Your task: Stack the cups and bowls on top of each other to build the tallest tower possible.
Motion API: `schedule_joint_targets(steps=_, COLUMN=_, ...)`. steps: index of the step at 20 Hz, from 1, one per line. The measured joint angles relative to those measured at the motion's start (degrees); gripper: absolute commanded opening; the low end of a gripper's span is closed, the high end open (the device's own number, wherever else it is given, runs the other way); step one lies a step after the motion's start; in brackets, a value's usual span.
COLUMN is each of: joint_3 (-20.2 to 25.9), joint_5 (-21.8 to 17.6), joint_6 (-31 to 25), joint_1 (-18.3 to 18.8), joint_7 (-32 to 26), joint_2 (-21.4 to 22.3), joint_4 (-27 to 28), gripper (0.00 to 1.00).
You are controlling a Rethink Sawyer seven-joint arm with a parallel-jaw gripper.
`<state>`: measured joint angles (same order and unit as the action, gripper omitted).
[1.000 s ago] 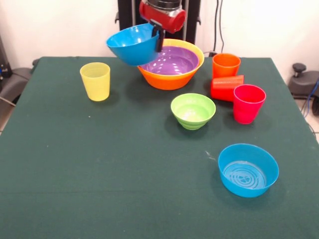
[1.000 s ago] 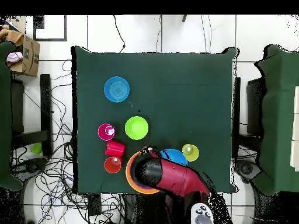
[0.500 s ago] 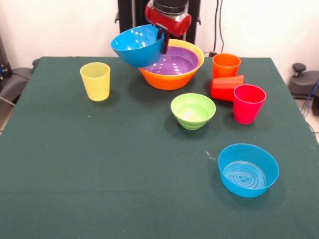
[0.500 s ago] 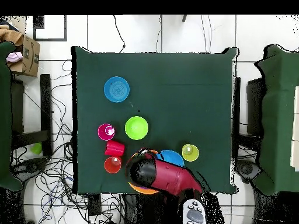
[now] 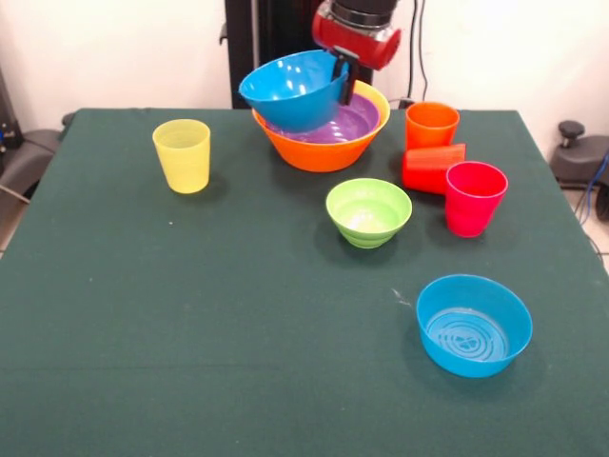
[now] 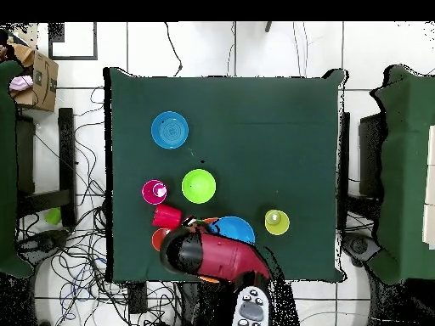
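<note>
My gripper (image 5: 341, 78) is shut on the rim of a blue bowl (image 5: 293, 90) and holds it tilted just above the purple bowl (image 5: 343, 121), which sits nested in the large yellow-orange bowl (image 5: 324, 150). In the overhead view the arm (image 6: 208, 255) covers most of that stack, with the held blue bowl (image 6: 233, 229) beside it. The yellow cup (image 5: 182, 155) stands at the left. The orange cup (image 5: 431, 125) and magenta-pink cup (image 5: 474, 197) stand upright at the right, and the red cup (image 5: 433, 167) lies on its side between them. The light green bowl (image 5: 368, 211) is mid-table. A second blue bowl (image 5: 473, 325) is at the near right.
The dark green table (image 5: 190, 333) has its far edge just behind the bowl stack. The black pedestal (image 5: 276, 38) stands behind it. A cardboard box (image 6: 34, 76) sits off the table in the overhead view.
My gripper has carried the blue bowl to the right in the front view, from beside the stack to over the purple bowl.
</note>
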<state>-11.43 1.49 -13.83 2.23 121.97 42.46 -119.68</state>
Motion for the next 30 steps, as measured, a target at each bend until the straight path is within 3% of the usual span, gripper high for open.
schedule_joint_targets(steps=9, joint_3=-1.7, joint_5=2.6, joint_6=1.4, joint_1=-4.0, joint_7=0.9, joint_2=-2.3, joint_4=0.0, gripper=0.0)
schedule_joint_targets(steps=17, joint_3=-2.3, joint_5=3.4, joint_6=2.9, joint_1=-4.3, joint_7=2.4, joint_2=-4.8, joint_4=0.0, gripper=0.0)
schedule_joint_targets(steps=18, joint_3=-2.7, joint_5=3.4, joint_6=3.3, joint_1=-4.6, joint_7=2.7, joint_2=-5.5, joint_4=0.0, gripper=1.0)
schedule_joint_targets(steps=30, joint_3=-2.8, joint_5=3.4, joint_6=3.4, joint_1=-4.7, joint_7=2.9, joint_2=-5.7, joint_4=0.0, gripper=1.0)
